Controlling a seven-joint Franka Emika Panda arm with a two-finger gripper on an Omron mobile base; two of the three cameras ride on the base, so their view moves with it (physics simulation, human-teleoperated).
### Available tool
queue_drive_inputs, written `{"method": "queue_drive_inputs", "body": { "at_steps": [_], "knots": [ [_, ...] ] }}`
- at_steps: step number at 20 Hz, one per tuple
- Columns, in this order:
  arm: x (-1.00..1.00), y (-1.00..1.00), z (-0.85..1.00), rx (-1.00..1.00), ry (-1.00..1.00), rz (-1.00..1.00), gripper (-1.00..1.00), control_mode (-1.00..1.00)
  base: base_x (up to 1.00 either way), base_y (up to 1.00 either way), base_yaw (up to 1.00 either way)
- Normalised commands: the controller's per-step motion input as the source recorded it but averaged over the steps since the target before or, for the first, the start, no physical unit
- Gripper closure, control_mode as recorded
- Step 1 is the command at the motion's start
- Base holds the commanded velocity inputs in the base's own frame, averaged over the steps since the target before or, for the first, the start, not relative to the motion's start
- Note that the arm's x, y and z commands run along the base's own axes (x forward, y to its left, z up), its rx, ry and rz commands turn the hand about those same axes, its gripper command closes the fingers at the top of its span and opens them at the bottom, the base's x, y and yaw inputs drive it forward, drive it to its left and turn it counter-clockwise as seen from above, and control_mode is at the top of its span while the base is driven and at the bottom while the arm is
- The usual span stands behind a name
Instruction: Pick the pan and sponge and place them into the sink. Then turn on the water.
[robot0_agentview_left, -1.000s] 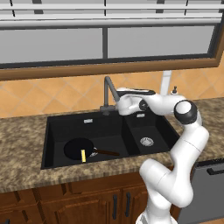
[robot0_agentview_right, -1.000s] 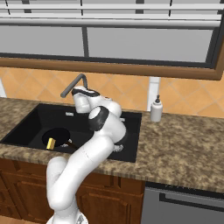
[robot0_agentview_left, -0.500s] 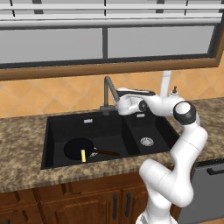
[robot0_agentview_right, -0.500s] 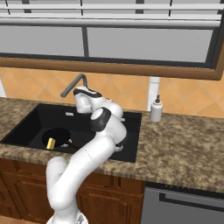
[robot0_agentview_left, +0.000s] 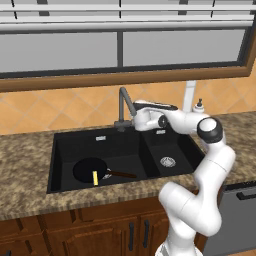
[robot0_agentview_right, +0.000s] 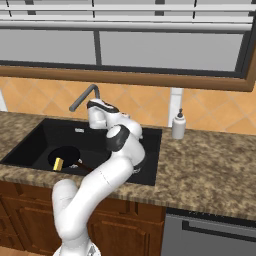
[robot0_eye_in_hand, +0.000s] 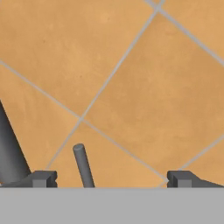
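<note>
sink (robot0_agentview_left: 65, 150) black, set in speckled granite counter (robot0_agentview_left: 20, 155) | orange tile wall (robot0_eye_in_hand: 131, 65), window above | pan (robot0_agentview_left: 89, 169) in wide basin, sponge (robot0_agentview_left: 95, 177) on it | gripper (robot0_eye_in_hand: 111, 179) spread wide, empty, faucet lever (robot0_eye_in_hand: 83, 164) between tips

Sponge (robot0_agentview_left: 95, 177) in pan (robot0_agentview_left: 85, 168), in sink (robot0_agentview_left: 125, 150)

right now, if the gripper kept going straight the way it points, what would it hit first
Probably the faucet's thin lever, which stands between the open fingers of the gripper. If it slipped past that, the orange tiled wall lies behind. Depth is unclear.
</note>
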Motion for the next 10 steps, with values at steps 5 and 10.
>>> {"method": "queue_drive_inputs", "body": {
  "at_steps": [5, 10],
  "knots": [
    [0.11, 0.04, -0.07, 0.00, 0.00, 0.00, -1.00, -1.00, 0.00, 0.00, 0.00],
    [0.13, 0.06, -0.01, 0.00, 0.00, 0.00, -1.00, -1.00, 0.00, 0.00, 0.00]
  ]
}}
